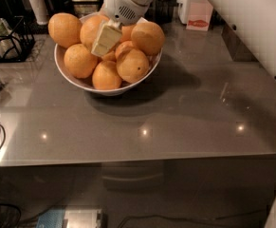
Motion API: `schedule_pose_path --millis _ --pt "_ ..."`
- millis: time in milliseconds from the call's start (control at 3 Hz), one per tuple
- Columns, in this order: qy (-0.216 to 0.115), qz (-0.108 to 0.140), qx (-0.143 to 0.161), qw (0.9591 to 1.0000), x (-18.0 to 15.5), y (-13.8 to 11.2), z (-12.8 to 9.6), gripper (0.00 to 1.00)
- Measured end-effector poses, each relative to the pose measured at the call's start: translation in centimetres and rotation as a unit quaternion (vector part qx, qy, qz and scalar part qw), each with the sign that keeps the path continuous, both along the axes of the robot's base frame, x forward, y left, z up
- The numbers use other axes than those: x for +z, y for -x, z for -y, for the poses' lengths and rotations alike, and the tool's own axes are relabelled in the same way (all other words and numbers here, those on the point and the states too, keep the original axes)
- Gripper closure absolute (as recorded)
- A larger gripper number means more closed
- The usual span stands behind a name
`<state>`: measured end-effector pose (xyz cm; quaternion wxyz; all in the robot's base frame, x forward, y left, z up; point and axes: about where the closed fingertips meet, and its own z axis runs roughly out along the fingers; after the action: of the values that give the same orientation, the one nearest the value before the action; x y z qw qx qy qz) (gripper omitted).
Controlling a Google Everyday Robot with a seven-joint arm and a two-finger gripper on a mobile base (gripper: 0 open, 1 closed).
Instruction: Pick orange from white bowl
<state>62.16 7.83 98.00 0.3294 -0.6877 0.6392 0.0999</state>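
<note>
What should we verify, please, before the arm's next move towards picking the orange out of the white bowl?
1. The gripper is over the white bowl: ok, it is down among the fruit.
2. The gripper meets the orange: ok, it appears to rest against its side.
3. Secure hold on it: cannot tell.
4. The leftmost orange is stable: not ok, perched high at the rim, might roll.
5. Bowl well onto the table: ok.
</note>
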Motion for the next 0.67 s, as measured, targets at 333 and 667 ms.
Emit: schedule_pose_path --millis 333,667 --pt "0.027 0.028 0.011 0.9992 4.6 3.3 -0.4 1.00" --pt "0.030 0.070 -0.001 0.9971 9.3 6.9 0.7 1.00"
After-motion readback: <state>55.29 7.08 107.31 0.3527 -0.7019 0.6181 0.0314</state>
